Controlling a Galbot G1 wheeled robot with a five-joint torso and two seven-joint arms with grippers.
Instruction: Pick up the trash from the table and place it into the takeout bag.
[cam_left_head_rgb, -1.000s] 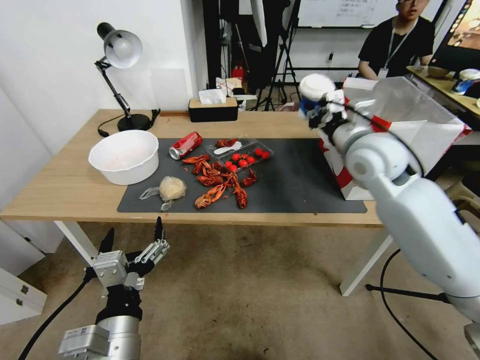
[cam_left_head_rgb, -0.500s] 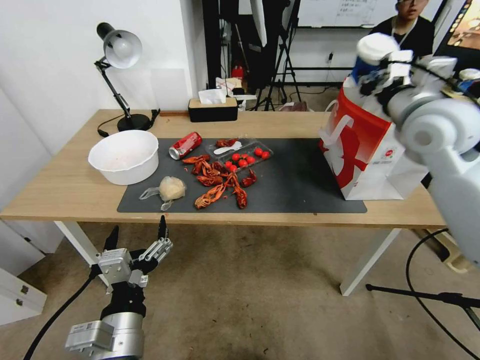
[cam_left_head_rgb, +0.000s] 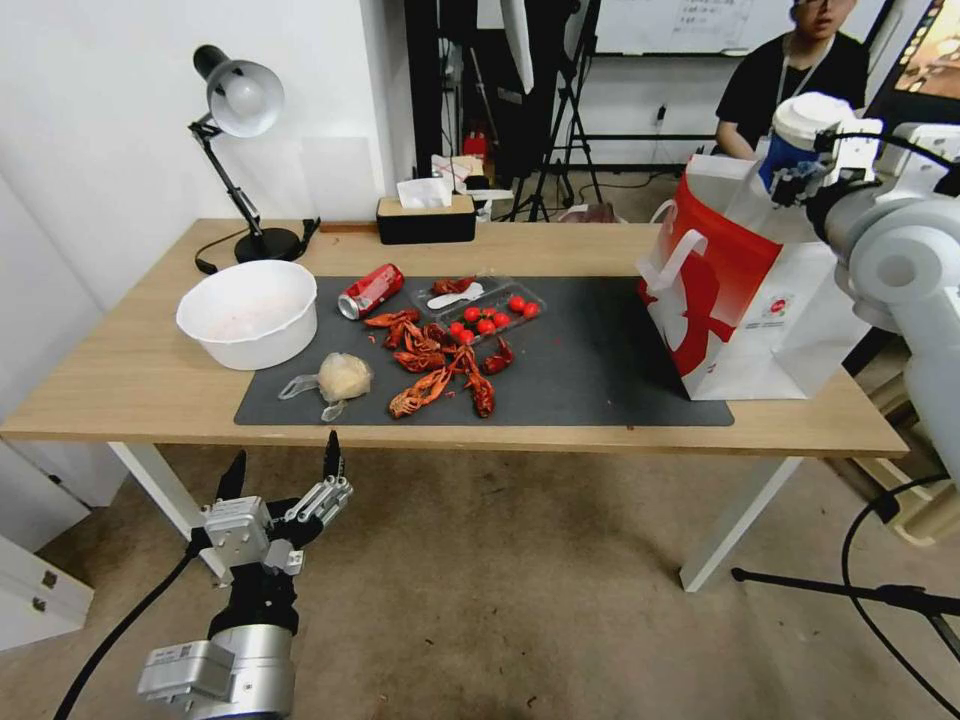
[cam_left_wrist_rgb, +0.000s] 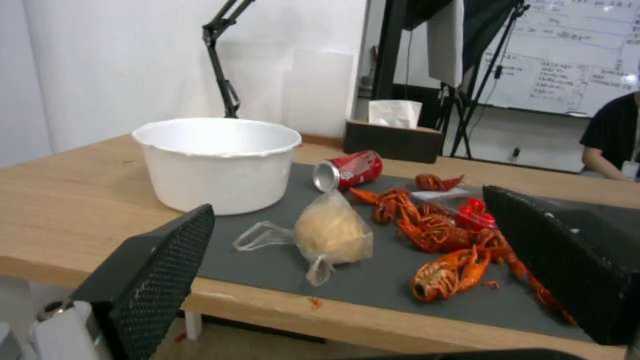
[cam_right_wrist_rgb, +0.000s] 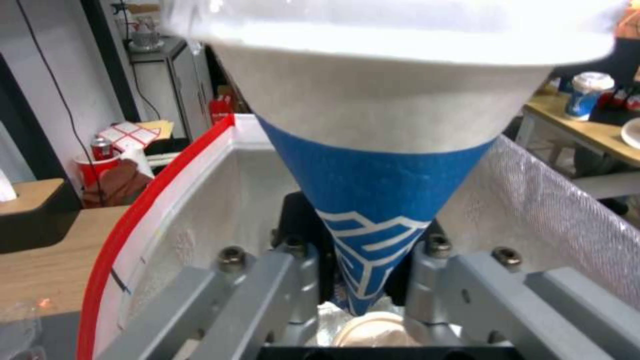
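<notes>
My right gripper (cam_left_head_rgb: 812, 172) is shut on the blue white-lidded paper cup (cam_left_head_rgb: 800, 128) and holds it upright just over the open top of the red and white takeout bag (cam_left_head_rgb: 735, 300), which stands at the table's right end. In the right wrist view the cup (cam_right_wrist_rgb: 377, 185) hangs over the bag's white lining (cam_right_wrist_rgb: 213, 210), with something pale beige (cam_right_wrist_rgb: 367, 332) lying at the bottom. A red soda can (cam_left_head_rgb: 370, 291) lies on its side on the dark mat (cam_left_head_rgb: 600, 370). The small clear bag with a pale lump (cam_left_head_rgb: 342, 377) lies near the mat's front edge. My left gripper (cam_left_head_rgb: 280, 478) is open, in front of the table's (cam_left_head_rgb: 130, 385) front edge and higher than its top.
A big white bowl (cam_left_head_rgb: 247, 312) stands left of the mat. Red crayfish shells (cam_left_head_rgb: 440, 365) and a clear tray of tomatoes (cam_left_head_rgb: 485, 305) lie mid-mat. A desk lamp (cam_left_head_rgb: 240, 110) and a tissue box (cam_left_head_rgb: 425, 215) stand at the back. The left wrist view shows the can (cam_left_wrist_rgb: 350, 170), the small bag (cam_left_wrist_rgb: 333, 232) and the bowl (cam_left_wrist_rgb: 217, 162).
My right arm has swung the cup from the bag's left side up and across to above its opening, then lowered it a little. The left gripper has barely shifted.
</notes>
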